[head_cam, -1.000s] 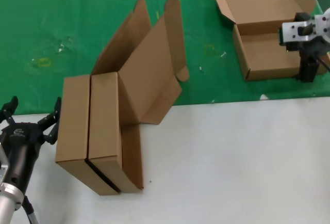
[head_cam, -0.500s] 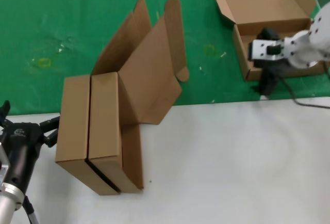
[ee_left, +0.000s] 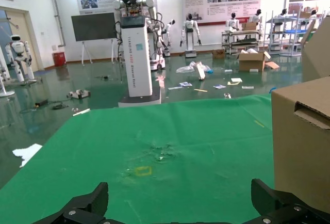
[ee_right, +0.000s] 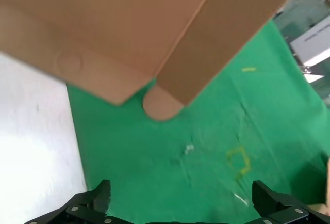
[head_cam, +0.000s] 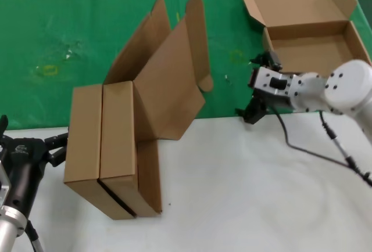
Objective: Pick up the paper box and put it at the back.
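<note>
Right gripper (head_cam: 256,89) sits center-right of the head view, fingers spread, holding nothing, over the edge where the green cloth (head_cam: 70,25) meets the white tabletop (head_cam: 244,188). We see one open paper box (head_cam: 308,37) upper right on the cloth, two more (head_cam: 116,147) standing lower left beside the left gripper (head_cam: 32,136), also spread wide.

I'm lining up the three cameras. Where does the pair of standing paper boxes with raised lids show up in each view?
Head view: the standing paper boxes are left of centre, straddling the green cloth and the white tabletop.
Left wrist view: one box corner at the right edge.
Right wrist view: their lids and rounded flap fill the top.
Shared landmark: the green cloth.
</note>
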